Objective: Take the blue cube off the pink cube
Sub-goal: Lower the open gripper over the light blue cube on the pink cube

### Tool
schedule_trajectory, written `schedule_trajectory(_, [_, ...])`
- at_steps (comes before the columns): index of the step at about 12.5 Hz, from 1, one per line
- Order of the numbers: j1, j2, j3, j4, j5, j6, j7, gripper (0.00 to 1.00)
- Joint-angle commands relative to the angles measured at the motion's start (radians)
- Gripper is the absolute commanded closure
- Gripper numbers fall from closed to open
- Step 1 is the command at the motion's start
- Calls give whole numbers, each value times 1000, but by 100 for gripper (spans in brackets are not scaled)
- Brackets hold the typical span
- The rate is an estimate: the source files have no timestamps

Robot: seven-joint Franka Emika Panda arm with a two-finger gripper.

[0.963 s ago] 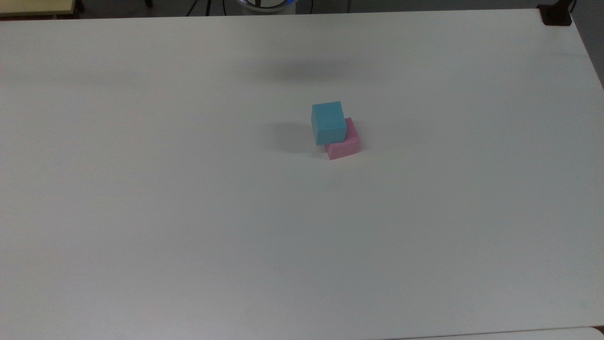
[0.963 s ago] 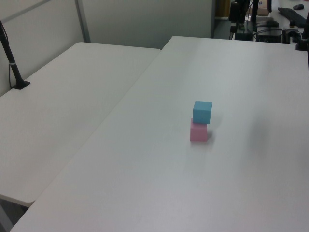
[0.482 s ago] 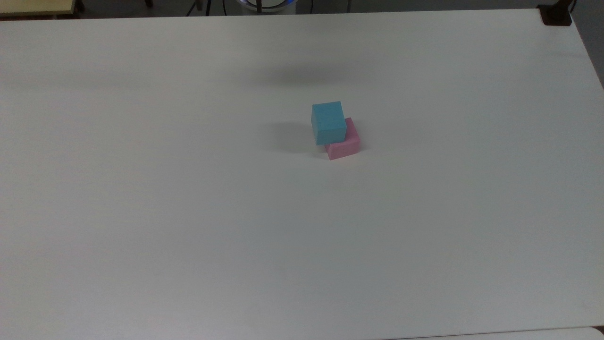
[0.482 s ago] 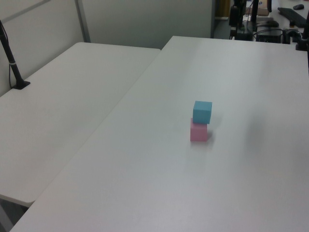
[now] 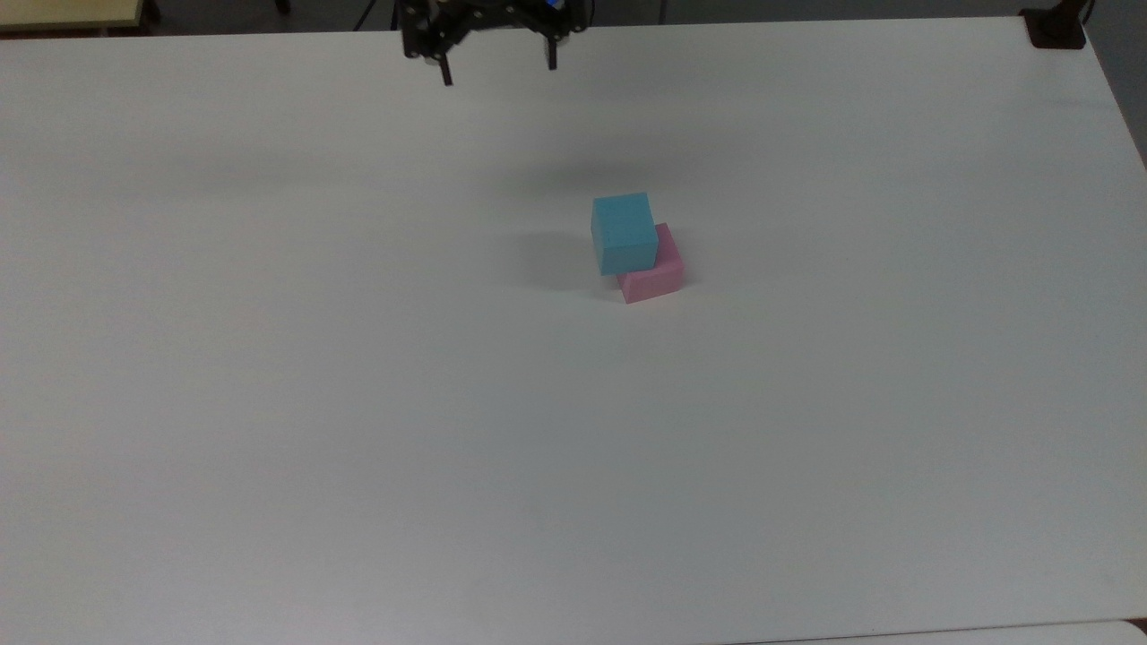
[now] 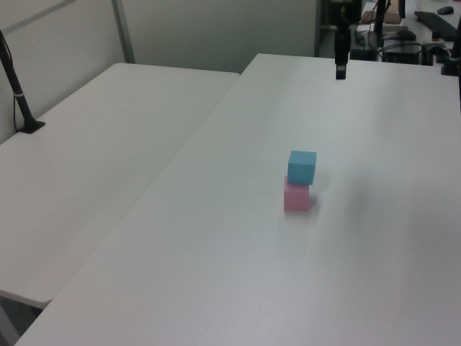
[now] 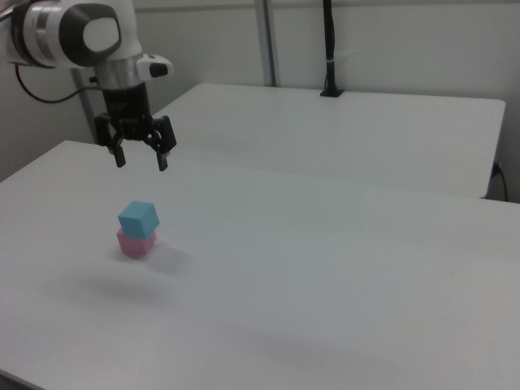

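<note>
Your tool [image 7: 140, 159] hangs in the air with its two thin black fingers [image 7: 120, 156] spread wide apart, and nothing is between them. In the right view it floats up at about 12 o'clock from the two blocks, well apart from them. In the top view the tool [image 5: 498, 70] sits at the far edge of the surface [image 5: 358, 403], at about 11 o'clock from the blocks. In the left view you see it [image 6: 341, 71] as a dark, narrow shape at about 1 o'clock from the blocks.

The blue cube [image 5: 624, 233] sits on top of the pink cube [image 5: 656, 276], touching it. Both look soft and dull, like foam, with plain flat sides and square corners. The blue cube [image 6: 302, 166] is turned a little, so its edges do not line up with the pink cube [image 6: 296, 197] under it. In the right view the blue cube [image 7: 138, 218] hangs a bit over the pink cube [image 7: 135, 244].

The surface is white, smooth and flat. A second white table [image 6: 94, 166] stands just beside it. A black pole [image 7: 329, 47] stands upright at the far edge of that table.
</note>
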Motion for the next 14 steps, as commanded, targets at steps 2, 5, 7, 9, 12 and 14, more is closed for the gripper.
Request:
schedule_trajectory(2, [95,85,22,-26,9,114,158,0])
schedule_trajectory(5, [107,153,42,-26,6,173,271,0])
schedule_trajectory(7, [105,182,64,-26,2,202,311,0])
schedule_trajectory(9, [105,206,65,-28,0,248,314,0])
schedule_trajectory(12, [107,237,67,-28,0,271,328,0])
schedule_trajectory(14, [105,252,81,-28,0,274,328,0])
